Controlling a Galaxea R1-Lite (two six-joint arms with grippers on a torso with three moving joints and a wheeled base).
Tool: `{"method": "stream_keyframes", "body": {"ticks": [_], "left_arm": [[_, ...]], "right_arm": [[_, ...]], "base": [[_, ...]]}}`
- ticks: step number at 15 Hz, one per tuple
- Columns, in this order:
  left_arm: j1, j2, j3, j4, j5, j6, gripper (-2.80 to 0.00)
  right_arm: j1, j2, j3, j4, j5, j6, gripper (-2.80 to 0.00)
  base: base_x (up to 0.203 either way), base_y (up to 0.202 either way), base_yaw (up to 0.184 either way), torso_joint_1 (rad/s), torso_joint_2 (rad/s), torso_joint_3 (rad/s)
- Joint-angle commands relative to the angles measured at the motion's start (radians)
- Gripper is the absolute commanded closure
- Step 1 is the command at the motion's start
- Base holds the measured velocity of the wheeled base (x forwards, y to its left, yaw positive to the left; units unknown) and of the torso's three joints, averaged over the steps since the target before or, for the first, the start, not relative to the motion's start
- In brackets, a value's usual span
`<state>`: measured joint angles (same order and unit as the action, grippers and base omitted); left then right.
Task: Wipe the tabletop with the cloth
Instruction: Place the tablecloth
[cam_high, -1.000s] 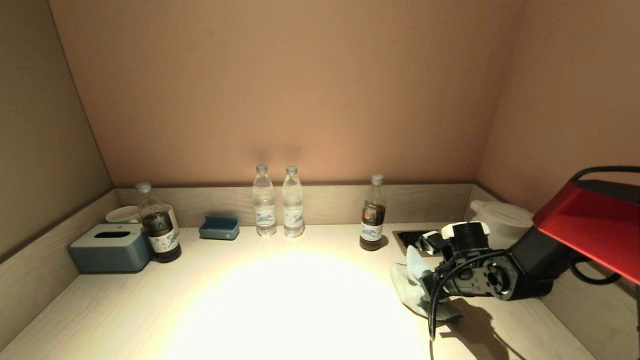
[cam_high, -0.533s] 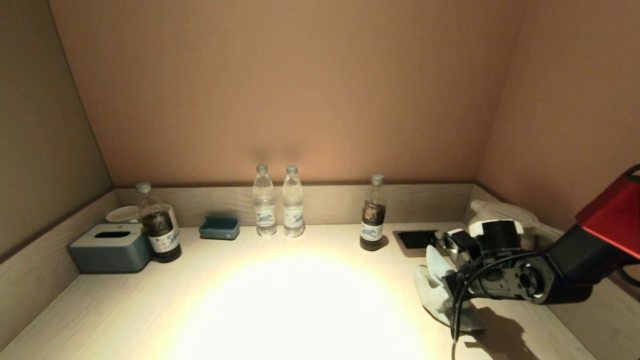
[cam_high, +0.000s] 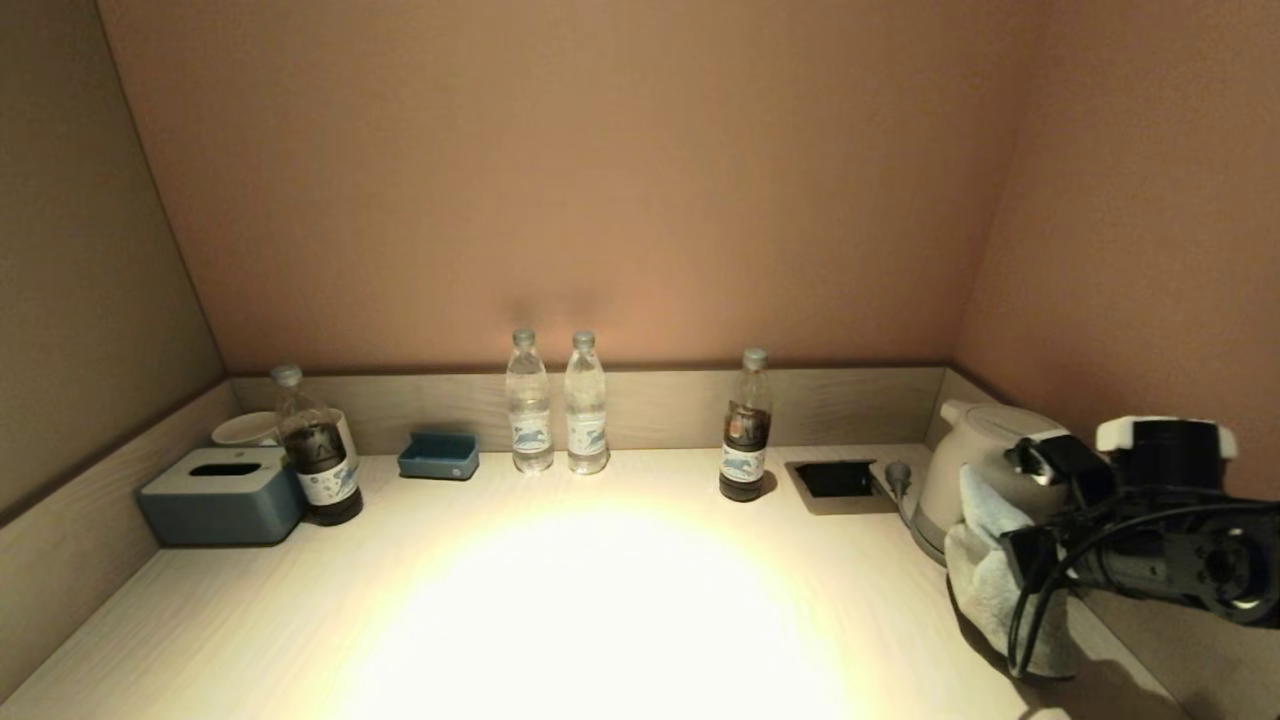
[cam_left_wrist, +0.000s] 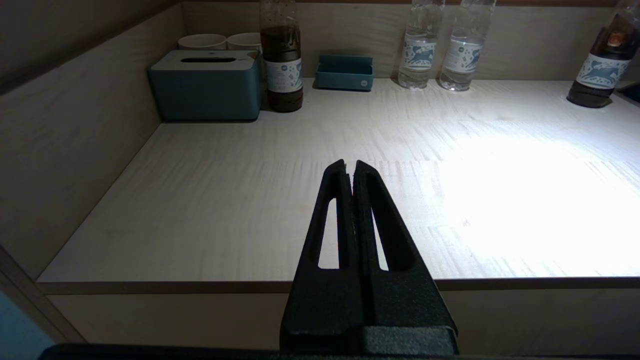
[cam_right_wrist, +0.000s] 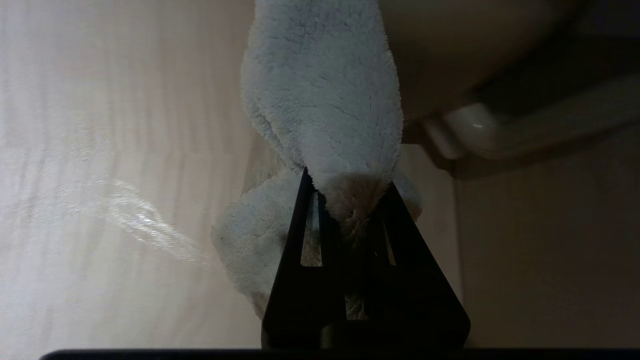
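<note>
My right gripper (cam_high: 1035, 550) is shut on a fluffy pale blue-white cloth (cam_high: 990, 585) at the far right of the light wood tabletop (cam_high: 600, 600), just in front of the white kettle (cam_high: 975, 455). In the right wrist view the cloth (cam_right_wrist: 325, 95) bunches between the black fingers (cam_right_wrist: 300, 240) of that gripper (cam_right_wrist: 350, 185) and drapes onto the tabletop (cam_right_wrist: 100, 200). My left gripper (cam_left_wrist: 350, 167) is shut and empty, parked over the table's front left edge, and does not show in the head view.
Along the back wall stand a teal tissue box (cam_high: 222, 495), a cup (cam_high: 245, 428), a dark drink bottle (cam_high: 318, 462), a small teal tray (cam_high: 438, 455), two water bottles (cam_high: 556, 405), another dark bottle (cam_high: 746, 430) and a recessed socket box (cam_high: 835, 478). Side walls enclose the desk.
My right gripper has dragged the cloth to the right across the tabletop, from near the socket box to the right wall beside the kettle. The left arm has not moved.
</note>
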<state>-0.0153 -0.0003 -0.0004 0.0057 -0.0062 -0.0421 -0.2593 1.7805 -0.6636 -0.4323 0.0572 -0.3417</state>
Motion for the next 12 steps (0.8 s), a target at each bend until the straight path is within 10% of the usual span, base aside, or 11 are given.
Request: {"method": "stream_keyframes", "body": {"ticks": [1, 12], "left_arm": [[0.000, 0.000, 0.000, 0.000, 0.000, -0.001, 0.00], [0.000, 0.000, 0.000, 0.000, 0.000, -0.001, 0.00]], "right_arm": [[-0.080, -0.097, 0.015, 0.001, 0.004, -0.005, 0.00], [-0.193, -0.073, 0.142, 0.004, 0.050, 0.020, 0.00]], "base": [[0.000, 0.000, 0.000, 0.000, 0.00, 0.000], [0.000, 0.000, 0.000, 0.000, 0.00, 0.000]]}}
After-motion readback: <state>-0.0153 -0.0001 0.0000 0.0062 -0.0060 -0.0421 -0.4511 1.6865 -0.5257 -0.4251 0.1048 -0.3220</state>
